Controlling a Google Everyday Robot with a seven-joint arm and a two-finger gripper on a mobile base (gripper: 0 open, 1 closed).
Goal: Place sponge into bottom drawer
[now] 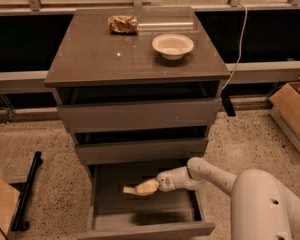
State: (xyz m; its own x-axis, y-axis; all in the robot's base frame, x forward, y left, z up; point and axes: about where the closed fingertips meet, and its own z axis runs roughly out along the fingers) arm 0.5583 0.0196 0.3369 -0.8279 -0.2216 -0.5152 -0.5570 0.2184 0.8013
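Observation:
The bottom drawer [140,228] is pulled out, showing its plain grey inside. My gripper [157,184] reaches in from the right, low over the drawer's middle, and is shut on the sponge [140,188]. The sponge shows as a pale yellow wavy block sticking out to the left of the fingers, held just above the drawer floor, with its shadow below it. Its green top is hidden.
A gold-brown snack packet [122,24] and a cream bowl [172,46] sit on the cabinet top [90,59]. The two upper drawers [140,115] are slightly ajar. A cardboard box [295,114] stands at the right, a black stand [27,191] at the left.

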